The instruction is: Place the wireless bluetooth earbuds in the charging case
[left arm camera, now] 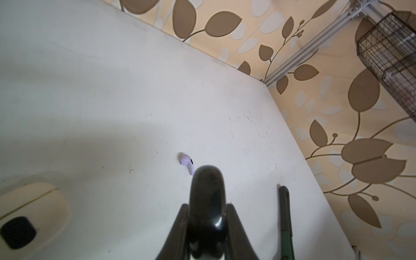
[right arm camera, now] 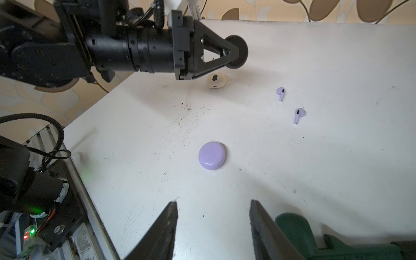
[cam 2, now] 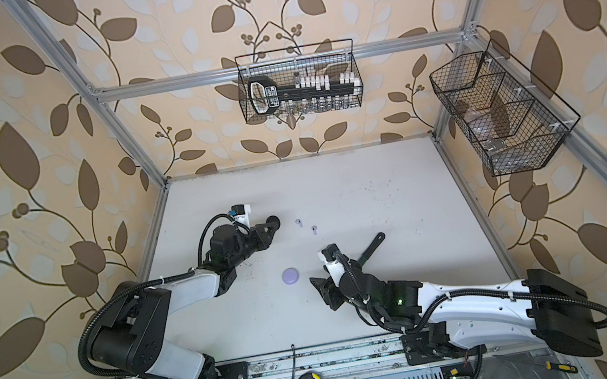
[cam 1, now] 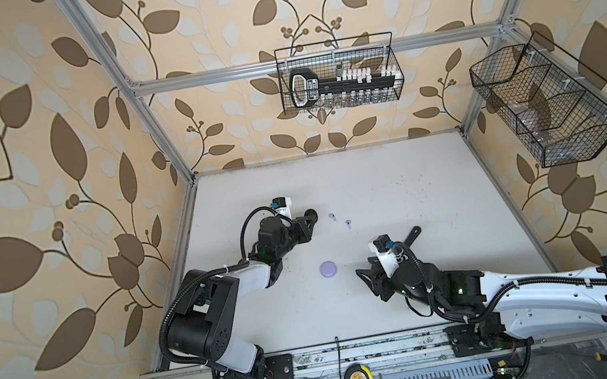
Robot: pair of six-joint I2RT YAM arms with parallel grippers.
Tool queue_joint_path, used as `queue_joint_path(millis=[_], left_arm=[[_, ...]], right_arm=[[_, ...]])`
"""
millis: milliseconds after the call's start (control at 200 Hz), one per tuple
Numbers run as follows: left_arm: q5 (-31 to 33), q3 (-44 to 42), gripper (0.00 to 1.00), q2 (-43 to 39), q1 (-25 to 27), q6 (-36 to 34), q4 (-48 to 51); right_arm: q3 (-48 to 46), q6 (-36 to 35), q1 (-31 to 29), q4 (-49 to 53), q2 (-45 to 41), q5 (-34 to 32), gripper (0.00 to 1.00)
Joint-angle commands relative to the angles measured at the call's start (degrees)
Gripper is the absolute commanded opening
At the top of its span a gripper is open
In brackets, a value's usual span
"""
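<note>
The left claw (right arm camera: 233, 54) pinches a black case (right arm camera: 240, 51). The right claw (right arm camera: 213, 202) gapes empty before the closed lilac case (right arm camera: 212, 155), with the lilac earbuds (right arm camera: 281, 92) loose on the surface (right arm camera: 315, 168) beyond. It should probably straddle that case squarely before closing.

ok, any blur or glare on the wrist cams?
Left wrist view: the held black case is soft, with a bright glare spot; the cream case is blurred. Right wrist view: the right gripper and green tool are out of focus up close; the lilac case is sharp.
</note>
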State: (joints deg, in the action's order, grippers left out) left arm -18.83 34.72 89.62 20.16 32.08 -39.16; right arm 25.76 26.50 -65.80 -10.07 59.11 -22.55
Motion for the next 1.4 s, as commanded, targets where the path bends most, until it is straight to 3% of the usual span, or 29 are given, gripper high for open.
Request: queue_joint_path(millis=[0,215,665,830,1030,1395], left_arm=[[0.9,2.36,0.0,2.01,-0.21,7.49,5.71],[1.57,4.08,0.0,6.85,-0.21,13.48,5.38],[0.64,7.53,0.0,13.91,-0.21,14.34,4.76],[0.81,7.09,0.21,14.21,-0.21,13.76,3.43],[1.43,7.56,0.3,14.61,-0.21,13.21,4.02],[1.51,4.77,0.58,7.85,-0.21,11.35,5.84]], right_arm=[[-0.26,-1.08,0.45,-2.6,1.97,0.91,0.55],[2.07,-2.0,1.01,-3.64,6.06,2.24,0.56],[2.53,-1.36,1.07,-5.14,9.06,3.04,0.59],[2.72,-1.09,1.05,-4.87,9.0,3.11,0.59],[2.51,-0.35,1.18,-5.35,8.44,2.73,0.61],[2.89,-2.68,1.63,-6.49,9.77,2.87,0.71]])
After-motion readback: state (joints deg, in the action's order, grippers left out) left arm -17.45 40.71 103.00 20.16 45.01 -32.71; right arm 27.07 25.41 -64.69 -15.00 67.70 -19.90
